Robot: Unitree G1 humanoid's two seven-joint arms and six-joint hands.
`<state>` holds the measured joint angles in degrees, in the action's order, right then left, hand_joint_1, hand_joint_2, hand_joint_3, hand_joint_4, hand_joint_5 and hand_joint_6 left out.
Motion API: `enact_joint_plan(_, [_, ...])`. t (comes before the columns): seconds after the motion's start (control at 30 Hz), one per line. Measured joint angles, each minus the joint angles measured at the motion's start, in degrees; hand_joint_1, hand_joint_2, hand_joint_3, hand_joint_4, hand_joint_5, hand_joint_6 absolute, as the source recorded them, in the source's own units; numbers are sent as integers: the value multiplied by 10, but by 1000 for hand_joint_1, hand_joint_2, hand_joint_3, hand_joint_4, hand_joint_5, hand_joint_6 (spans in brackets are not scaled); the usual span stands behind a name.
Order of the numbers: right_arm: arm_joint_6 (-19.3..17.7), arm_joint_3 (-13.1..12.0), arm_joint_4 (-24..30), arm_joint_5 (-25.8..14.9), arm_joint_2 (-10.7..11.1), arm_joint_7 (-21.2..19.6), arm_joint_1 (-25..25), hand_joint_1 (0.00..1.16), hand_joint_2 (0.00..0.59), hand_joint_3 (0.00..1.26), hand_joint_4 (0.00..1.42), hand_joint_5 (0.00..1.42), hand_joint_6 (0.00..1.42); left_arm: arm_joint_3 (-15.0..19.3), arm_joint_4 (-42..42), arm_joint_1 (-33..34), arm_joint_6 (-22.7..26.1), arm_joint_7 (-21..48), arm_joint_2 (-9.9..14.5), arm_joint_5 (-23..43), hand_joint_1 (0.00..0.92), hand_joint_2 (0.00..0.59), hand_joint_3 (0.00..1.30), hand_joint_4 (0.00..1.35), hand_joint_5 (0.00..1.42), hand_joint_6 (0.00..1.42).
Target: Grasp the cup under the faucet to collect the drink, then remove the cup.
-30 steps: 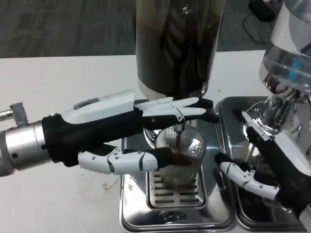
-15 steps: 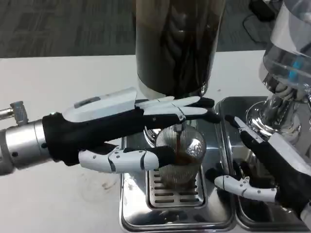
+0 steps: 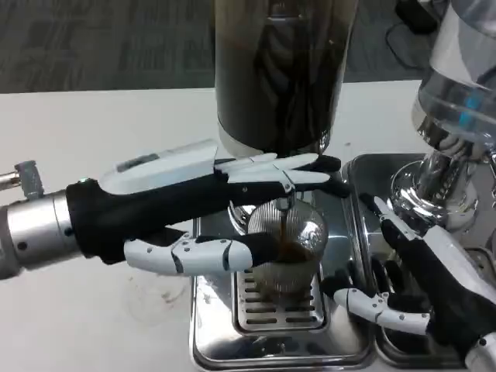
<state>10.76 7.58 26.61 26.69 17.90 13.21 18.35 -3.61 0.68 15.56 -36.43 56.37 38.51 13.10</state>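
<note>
A clear ribbed cup (image 3: 288, 249) stands on the drip tray (image 3: 280, 335) under the dark drink dispenser (image 3: 280, 74). A thin brown stream runs from the faucet (image 3: 286, 203) into it, and brown drink fills its lower part. My left hand (image 3: 209, 205) reaches in from the left: its upper fingers lie flat across the faucet above the cup's rim, and its thumb hovers in front of the cup's left side. My right hand (image 3: 411, 283) hovers low to the right of the cup with its fingers spread and nothing in it, its thumb tip a little way from the cup.
A second dispenser (image 3: 457, 108) with a clear tank and blue part stands at the right over its own steel tray (image 3: 372, 174). White tabletop (image 3: 93, 139) stretches to the left. The dark dispenser body looms close above my left hand.
My right hand has dropped lower and drawn nearer to the cup's base. My left hand has stayed put while the drink level has risen slightly.
</note>
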Motion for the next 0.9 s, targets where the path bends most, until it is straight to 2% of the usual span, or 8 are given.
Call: enact_joint_plan(0.9, [-4, 24, -43, -36, 0, 8, -36, 601, 194, 0, 0, 0, 0, 4, -16, -17, 7, -32, 10, -4, 0, 331, 115, 0, 68, 7])
